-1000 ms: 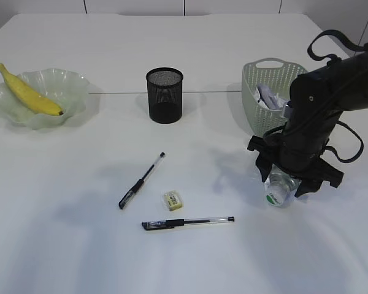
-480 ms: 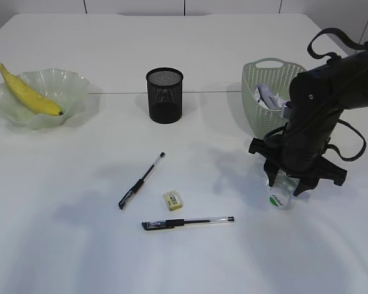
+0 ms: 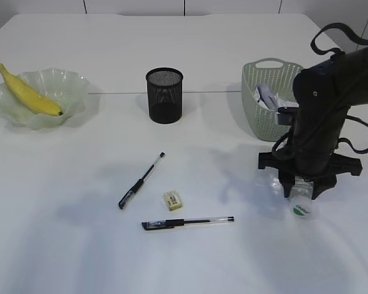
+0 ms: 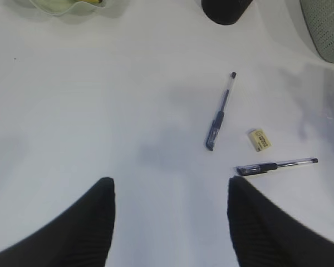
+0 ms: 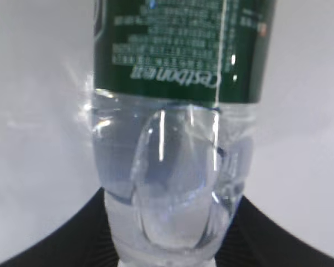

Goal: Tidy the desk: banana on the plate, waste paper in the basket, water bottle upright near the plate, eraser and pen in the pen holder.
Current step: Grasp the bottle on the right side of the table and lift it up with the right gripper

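The water bottle [image 3: 302, 205] is clear with a dark green label [image 5: 178, 50] and lies low over the desk [image 3: 80, 245] at the right. My right gripper [image 3: 303, 184] comes down on it from above. Both black fingers press its clear end [image 5: 170, 222]. The banana [image 3: 27, 93] rests in the plate [image 3: 73, 82] at far left. Crumpled paper [image 3: 267, 97] lies inside the basket [image 3: 264, 116]. Two pens [image 3: 141, 180] [image 3: 187, 222] and the eraser [image 3: 173, 200] lie in the middle, in front of the pen holder [image 3: 165, 95]. My left gripper [image 4: 170, 186] hangs open over bare desk, holding nothing.
The basket stands just behind my right arm. In the left wrist view one pen's [image 4: 275, 166] tip lies close to my right-hand finger [image 4: 250, 217], with the eraser [image 4: 259, 139] and the other pen [image 4: 219, 114] beyond it. A thin seam [image 3: 116, 92] crosses the desk.
My right gripper closed onto the water bottle, and both shifted right and toward the front edge. The left gripper, pens, eraser and banana stayed put.
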You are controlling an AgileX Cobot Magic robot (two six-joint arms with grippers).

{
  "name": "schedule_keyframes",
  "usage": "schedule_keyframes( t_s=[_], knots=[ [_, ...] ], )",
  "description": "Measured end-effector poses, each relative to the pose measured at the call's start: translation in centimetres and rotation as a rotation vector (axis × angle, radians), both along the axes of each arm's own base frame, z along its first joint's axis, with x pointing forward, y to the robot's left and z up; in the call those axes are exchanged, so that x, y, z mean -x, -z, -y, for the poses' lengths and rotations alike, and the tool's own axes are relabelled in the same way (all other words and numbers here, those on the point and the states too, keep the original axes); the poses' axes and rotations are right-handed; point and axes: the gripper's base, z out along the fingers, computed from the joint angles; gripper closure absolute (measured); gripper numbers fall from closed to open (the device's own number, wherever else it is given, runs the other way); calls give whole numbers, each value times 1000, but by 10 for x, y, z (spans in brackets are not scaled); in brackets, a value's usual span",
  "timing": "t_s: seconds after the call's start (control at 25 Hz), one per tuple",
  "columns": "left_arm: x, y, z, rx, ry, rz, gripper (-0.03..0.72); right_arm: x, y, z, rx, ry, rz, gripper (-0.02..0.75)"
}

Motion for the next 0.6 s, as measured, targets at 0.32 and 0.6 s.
schedule_keyframes(
  t_s=[0.32, 0.6],
  knots=[
    [0, 0, 0, 0, 0, 0, 233, 7, -13, 3, 32, -181, -54, 423],
    [0, 0, 0, 0, 0, 0, 234, 11, -38, 4, 35, -294, -14, 425]
  ],
)
